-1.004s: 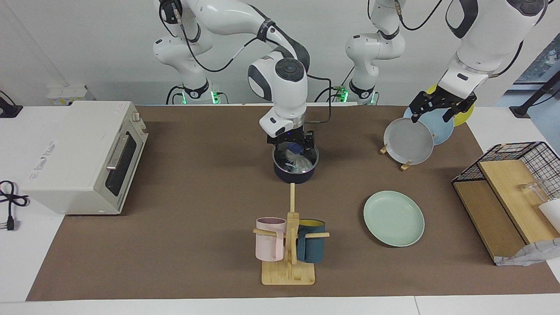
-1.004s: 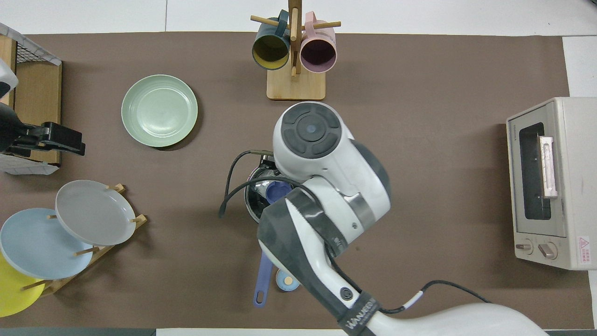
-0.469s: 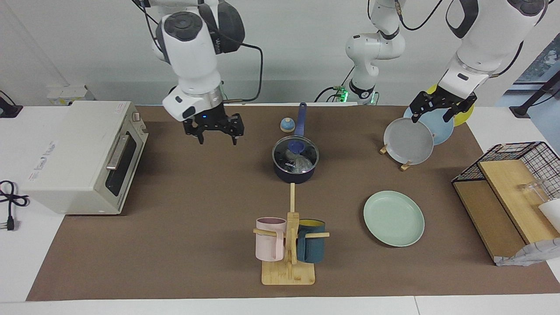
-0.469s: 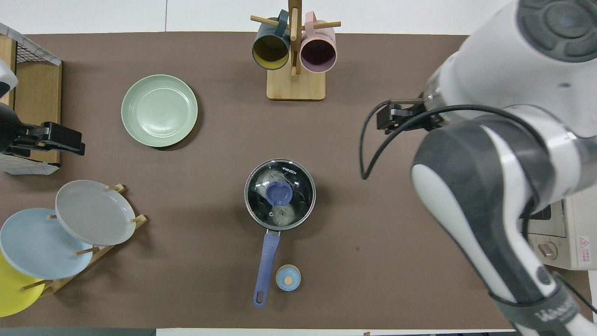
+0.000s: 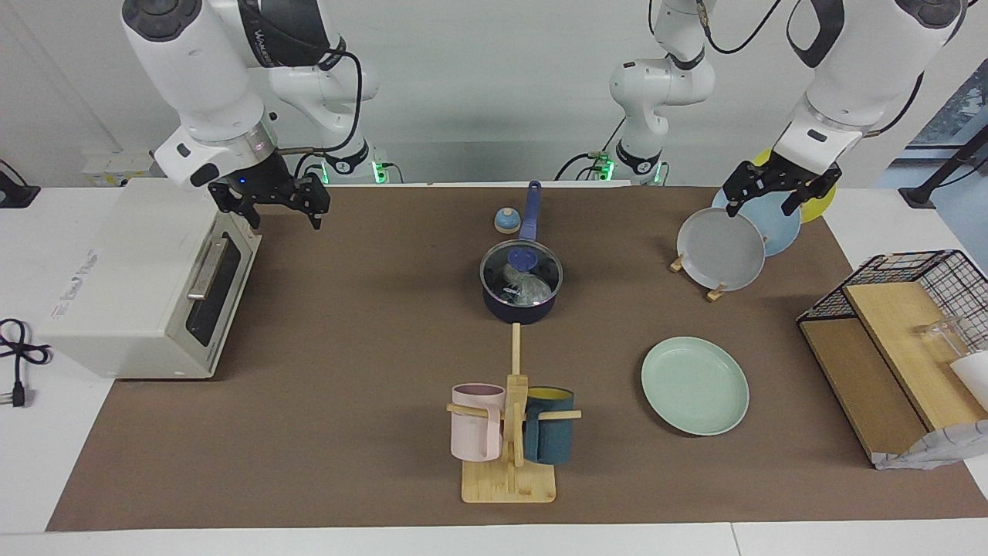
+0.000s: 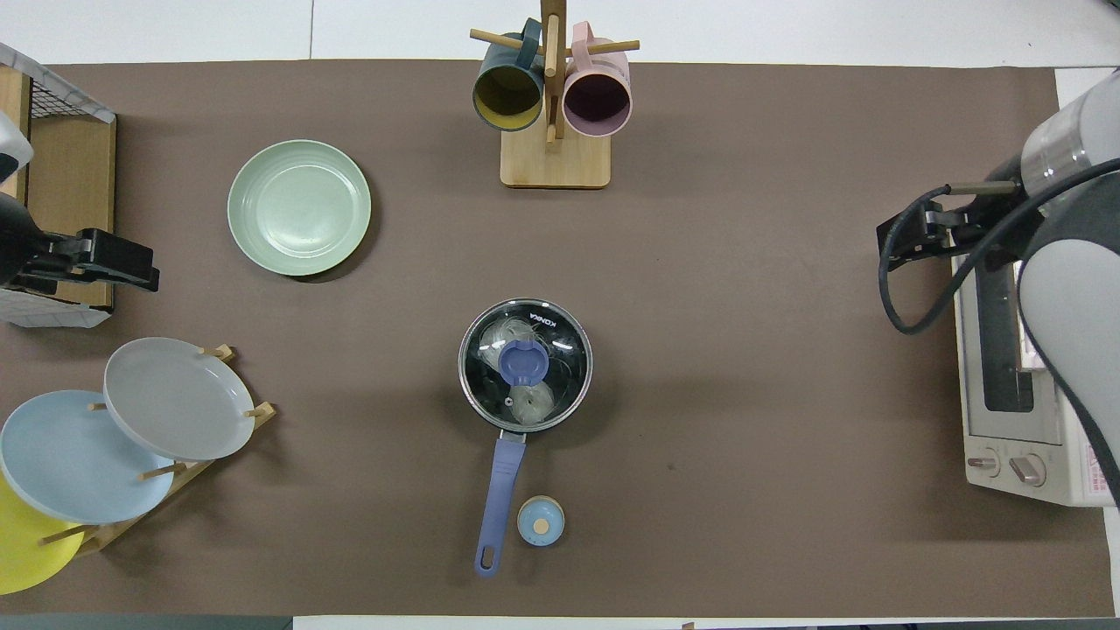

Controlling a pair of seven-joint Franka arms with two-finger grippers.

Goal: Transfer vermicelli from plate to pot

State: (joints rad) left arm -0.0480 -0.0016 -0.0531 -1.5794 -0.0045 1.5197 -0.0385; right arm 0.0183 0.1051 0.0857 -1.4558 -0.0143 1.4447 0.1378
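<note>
Mid-worktop sits the pot (image 5: 520,287) w/ a glass lid (image 6: 525,364) on it, blue knob on top; handle points toward the robots. The vermicelli (image 6: 516,367), both whitish bundles, is inside the pot, seen thru the lid. A small blue round cap-like item (image 5: 506,222) lies nearer to the robots than the pot, just beside the handle.

The plate (image 5: 695,384), pale mint-green, lies farther from the robots than the pot, toward the left arm's end, well apart from it, nothing on it. The mug tree (image 5: 509,432) w/ a pink and a dark teal mug stands farther from the robots than the pot, roughly in line w/ it.

Relative to the pot, the right gripper (image 5: 272,202) hangs up in the air toward the right arm's end, over the toaster oven (image 5: 147,278) corner & the worktop edge beside it; fingers wide apart, holding nothing. The left gripper (image 5: 779,189) waits toward the left arm's end, over the plate rack (image 5: 725,239) w/ grey, light blue & yellow plates; fingers spread wide, nothing in them.
</note>
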